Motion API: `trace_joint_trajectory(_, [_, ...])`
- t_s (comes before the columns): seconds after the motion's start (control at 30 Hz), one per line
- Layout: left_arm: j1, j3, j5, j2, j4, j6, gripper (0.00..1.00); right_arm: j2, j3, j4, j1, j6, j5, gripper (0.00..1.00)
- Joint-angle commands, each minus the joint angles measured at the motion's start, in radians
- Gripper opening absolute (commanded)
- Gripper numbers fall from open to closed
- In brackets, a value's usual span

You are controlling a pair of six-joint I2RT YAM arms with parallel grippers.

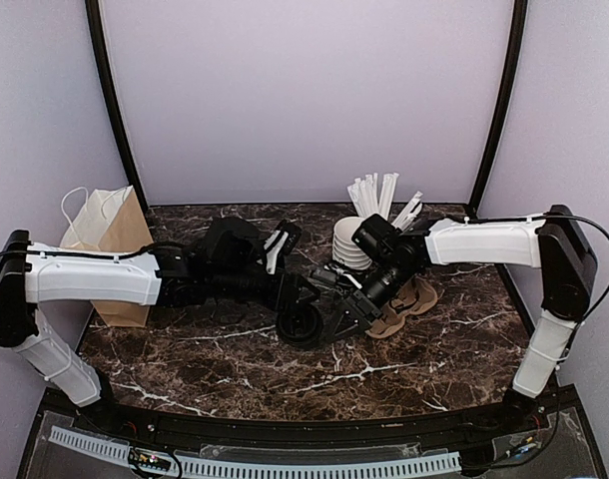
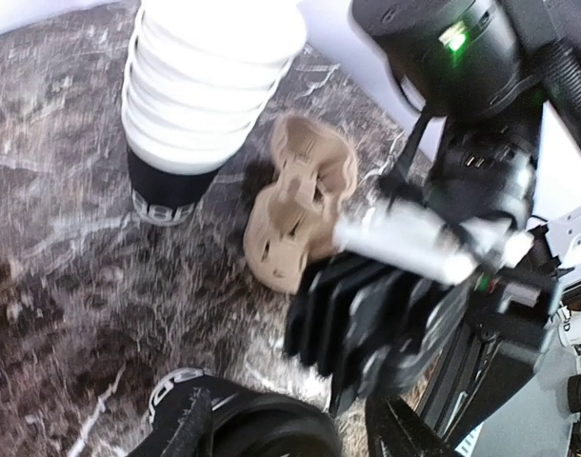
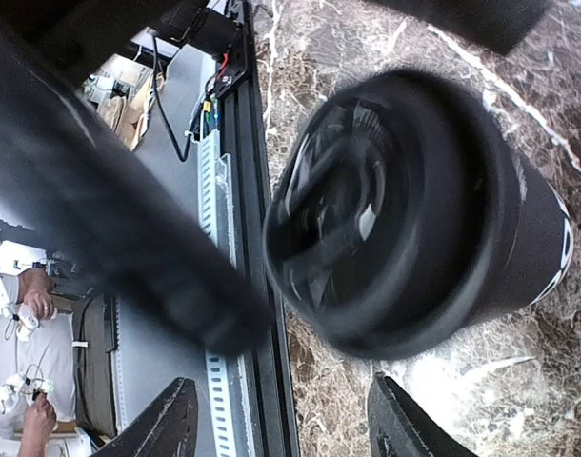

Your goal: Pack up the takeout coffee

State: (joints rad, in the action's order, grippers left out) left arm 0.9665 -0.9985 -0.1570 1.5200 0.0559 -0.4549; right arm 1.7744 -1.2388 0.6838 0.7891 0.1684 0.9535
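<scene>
OK, right gripper (image 3: 281,384): spread wide, nothing in the gap. The takeout coffee (image 3: 414,209) sits just ahead of its tips, lid toward the lens, body tilted over the marble table (image 3: 310,57). It's blurred, so I can't say whether it touches the cup.

Left gripper (image 2: 290,407): at the same cup, which shows at the bottom of its wrist view, with some marble showing beside it. Can't tell if it's clamped or not.

From above, both claws meet at table centre with the cup between them. The cup looks leaning, not upright.

Outward: cup carrier (image 1: 409,299) just behind the right gripper, stack of cups (image 1: 350,247) and cup of straws (image 1: 376,195) further back. Paper bag (image 1: 110,244) is well off to the left, beside the left arm.

Risks, my read:
- Two claws on one cup in tight quarters: they collide, or one knocks the cup out of the other.
- Tilted lidded cup: a squeeze near the lid could pop it, and the paper wall may crush.
- Right arm pulling back could clip the carrier or the stack.
- Bag is far off and soft-sided: the cup catching its edge would fold or tip it.
</scene>
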Motion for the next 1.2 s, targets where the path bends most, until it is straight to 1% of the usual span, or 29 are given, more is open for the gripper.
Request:
trace_joint_trajectory(0.0, [-0.012,-0.034,-0.005,-0.001,0.007,0.041,0.58,0.012,-0.044,0.043,0.007,0.041,0.031,0.62])
trace_joint_trajectory(0.2, [-0.028,-0.026,0.012,0.006,-0.024,0.028,0.59,0.018,-0.031,0.040,0.007,0.042,-0.003,0.61])
trace_joint_trajectory(0.5, [-0.031,-0.017,0.024,-0.018,-0.042,0.026,0.60,0.020,-0.036,0.037,0.007,0.043,-0.015,0.60])
trace_joint_trajectory(0.63, [-0.045,-0.009,-0.014,0.012,-0.050,-0.012,0.60,0.023,-0.038,0.037,0.007,0.045,-0.016,0.60])
trace_joint_trajectory(0.73, [-0.046,0.024,-0.050,0.021,-0.022,-0.026,0.59,0.019,-0.036,0.037,0.007,0.051,-0.026,0.59])
trace_joint_trajectory(0.8, [-0.047,0.037,-0.032,0.003,-0.030,-0.037,0.59,0.013,-0.034,0.037,0.007,0.052,-0.042,0.59])
trace_joint_trajectory(0.83, [-0.047,0.039,0.014,-0.022,-0.040,-0.051,0.59,0.009,-0.036,0.036,0.007,0.051,-0.054,0.58])
trace_joint_trajectory(0.87, [-0.046,0.040,0.044,-0.039,-0.091,-0.060,0.59,0.002,-0.038,0.034,0.007,0.048,-0.069,0.58])
trace_joint_trajectory(0.9, [-0.047,0.040,0.134,-0.071,-0.123,-0.092,0.60,-0.004,-0.041,0.027,0.007,0.039,-0.087,0.57])
trace_joint_trajectory(0.93, [-0.047,0.043,0.187,-0.090,-0.197,-0.115,0.62,-0.013,-0.046,0.022,0.008,0.030,-0.117,0.57])
trace_joint_trajectory(0.97, [-0.046,0.048,0.279,-0.126,-0.233,-0.189,0.72,-0.022,-0.054,0.019,0.009,0.026,-0.134,0.57])
trace_joint_trajectory(1.0, [-0.046,0.068,0.312,-0.143,-0.280,-0.227,0.77,-0.030,-0.062,0.019,0.008,0.025,-0.148,0.57])
trace_joint_trajectory(1.03, [-0.047,0.080,0.351,-0.173,-0.295,-0.285,0.88,-0.036,-0.071,0.021,0.010,0.025,-0.155,0.57])
trace_joint_trajectory(1.1, [-0.046,0.108,0.368,-0.190,-0.336,-0.384,0.97,-0.043,-0.089,0.027,0.009,0.027,-0.158,0.57])
trace_joint_trajectory(1.17, [-0.048,0.125,0.350,-0.170,-0.349,-0.456,0.99,-0.047,-0.103,0.032,0.009,0.029,-0.158,0.57])
